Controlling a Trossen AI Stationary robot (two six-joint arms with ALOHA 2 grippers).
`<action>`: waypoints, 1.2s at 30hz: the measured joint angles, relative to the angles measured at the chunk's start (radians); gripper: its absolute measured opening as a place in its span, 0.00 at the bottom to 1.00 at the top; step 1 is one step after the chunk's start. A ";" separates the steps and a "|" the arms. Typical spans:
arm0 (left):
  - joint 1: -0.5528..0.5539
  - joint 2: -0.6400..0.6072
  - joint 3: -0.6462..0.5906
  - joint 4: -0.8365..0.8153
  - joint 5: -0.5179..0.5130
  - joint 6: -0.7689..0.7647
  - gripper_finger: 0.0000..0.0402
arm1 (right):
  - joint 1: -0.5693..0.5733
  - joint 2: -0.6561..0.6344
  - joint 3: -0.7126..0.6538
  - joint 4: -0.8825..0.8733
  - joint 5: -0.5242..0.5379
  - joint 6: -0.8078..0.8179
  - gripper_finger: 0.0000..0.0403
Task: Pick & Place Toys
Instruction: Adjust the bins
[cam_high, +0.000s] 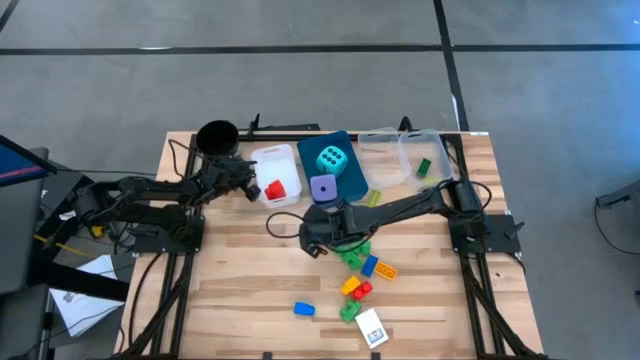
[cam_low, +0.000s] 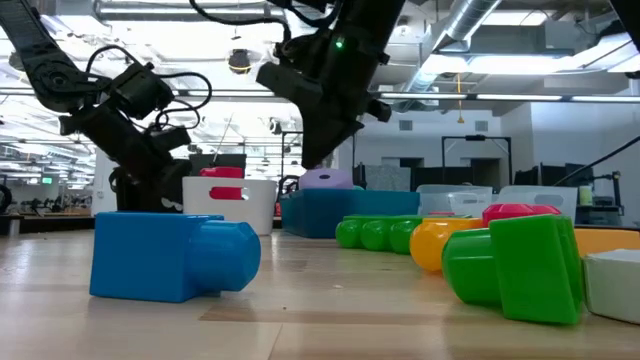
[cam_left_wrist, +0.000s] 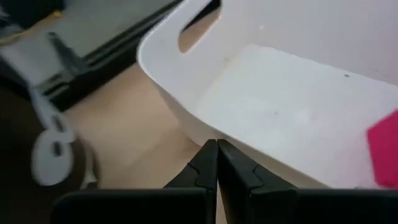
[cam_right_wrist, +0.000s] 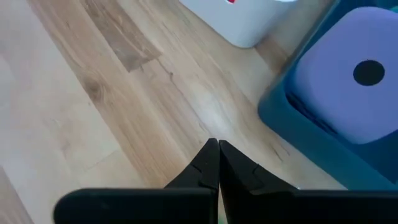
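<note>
- The table fills the lower middle of the high view, with the bins in a row along its top edge.
- The left arm reaches in from the frame's left; the left gripper hangs at the left rim of the white bin, jaws together and holding nothing.
- The right arm comes in from the right; the right gripper hovers over bare wood near the frame's centre, just below the blue bin, jaws together and empty.
- The blue bin, centre top, holds a cyan die and a purple die.
- The white bin, left of it, holds a red brick.
- The clear bin, right of the blue one, holds a green brick.
- A black cup stands at the table's upper left.
- Loose bricks lie in a scatter below centre, green, blue, orange, yellow and red, close together.
- One blue brick lies apart, lower left of them.
- A card lies at the bottom, beside a green brick.
</note>
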 joint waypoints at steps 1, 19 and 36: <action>0.000 0.000 0.000 0.000 0.021 0.000 0.00 | 0.000 0.000 0.000 -0.001 -0.003 0.000 0.00; 0.000 0.000 0.001 0.148 0.066 0.056 0.00 | -0.001 0.000 0.000 0.000 -0.021 -0.034 0.00; -0.003 -0.002 0.001 0.330 0.272 0.061 0.00 | -0.067 -0.122 -0.002 -0.820 0.320 0.554 0.00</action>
